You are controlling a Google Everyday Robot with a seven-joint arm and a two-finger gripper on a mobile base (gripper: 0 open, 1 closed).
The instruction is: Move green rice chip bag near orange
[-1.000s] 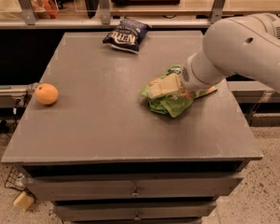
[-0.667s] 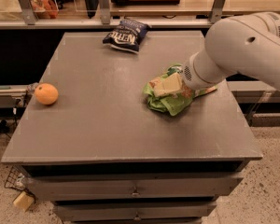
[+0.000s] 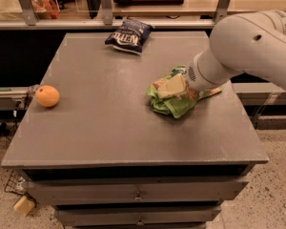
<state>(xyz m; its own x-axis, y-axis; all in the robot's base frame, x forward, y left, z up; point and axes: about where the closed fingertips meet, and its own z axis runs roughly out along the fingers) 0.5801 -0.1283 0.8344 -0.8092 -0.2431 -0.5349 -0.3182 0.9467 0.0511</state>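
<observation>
The green rice chip bag lies crumpled on the right half of the grey table. My gripper comes in from the right on the white arm and is shut on the bag's top, with one pale finger lying across it. The bag looks bunched up and still rests on the table. The orange sits at the table's left edge, far from the bag.
A dark blue chip bag lies at the back middle of the table. A shelf rail and glass run behind the table. Drawers are below the front edge. The floor drops away on the right.
The gripper and the green bag have shifted very slightly to the right. The orange and the blue bag have not moved.
</observation>
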